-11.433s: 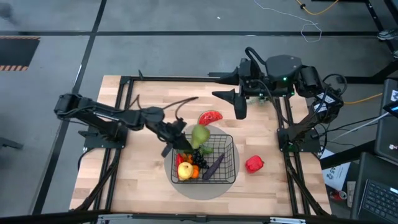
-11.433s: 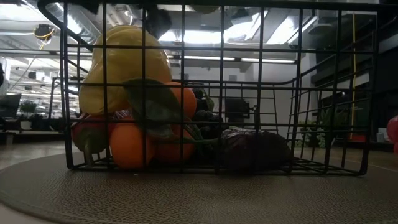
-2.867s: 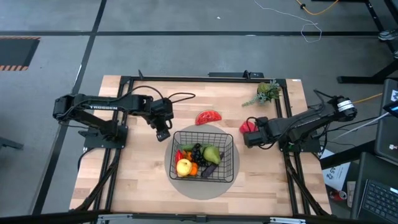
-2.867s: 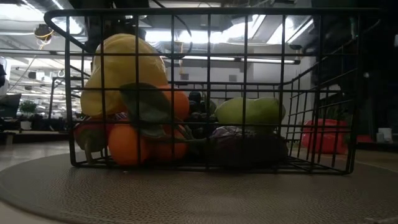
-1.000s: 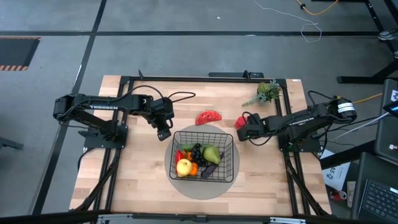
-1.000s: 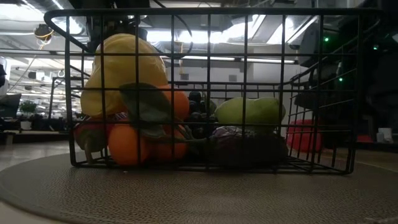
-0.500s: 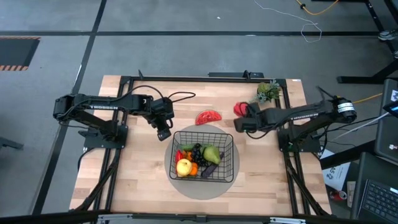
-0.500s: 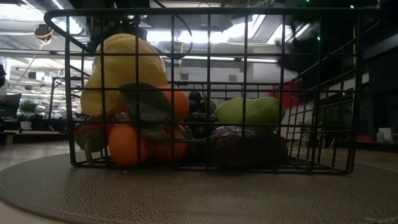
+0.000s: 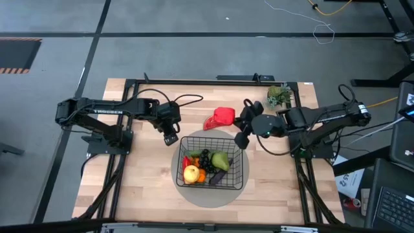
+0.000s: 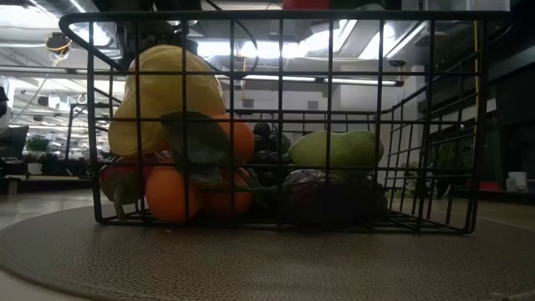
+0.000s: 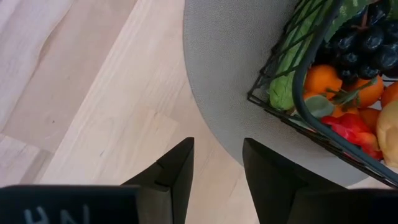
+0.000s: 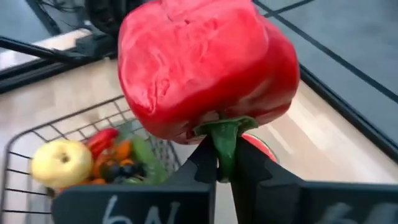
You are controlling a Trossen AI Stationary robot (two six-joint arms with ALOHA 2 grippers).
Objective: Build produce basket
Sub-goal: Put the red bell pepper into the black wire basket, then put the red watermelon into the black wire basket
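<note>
The black wire basket (image 9: 212, 162) stands on a round grey mat (image 9: 240, 188), holding a yellow apple (image 9: 192, 173), a green pear (image 9: 220, 159), oranges (image 10: 171, 196), dark grapes (image 11: 360, 43) and an eggplant (image 10: 334, 196). My right gripper (image 9: 237, 122) is shut on a red pepper (image 9: 224, 116), in the air just beyond the basket's far rim. A watermelon slice (image 9: 211, 123) lies partly hidden under the pepper. My left gripper (image 9: 169, 137) hangs open beside the basket's far left corner, with nothing between its fingers (image 11: 180, 171). My right gripper pinches the pepper's green stem (image 12: 224, 140) between its two fingertips (image 12: 202, 165). The fingers come from the table's right side. The pepper's red body (image 12: 205, 62) sits beyond the fingertips, lifted clear of the table.
A green leafy sprig (image 9: 279, 96) lies at the far right of the table. Black frame rails (image 9: 129, 97) run along the table's edges. Bare wood shows to the left and right of the mat.
My right gripper has risen and travelled toward the table's left edge, carrying the red pepper. The pepper has come up off the table at the right and now hangs over the watermelon slice by the basket's far rim.
</note>
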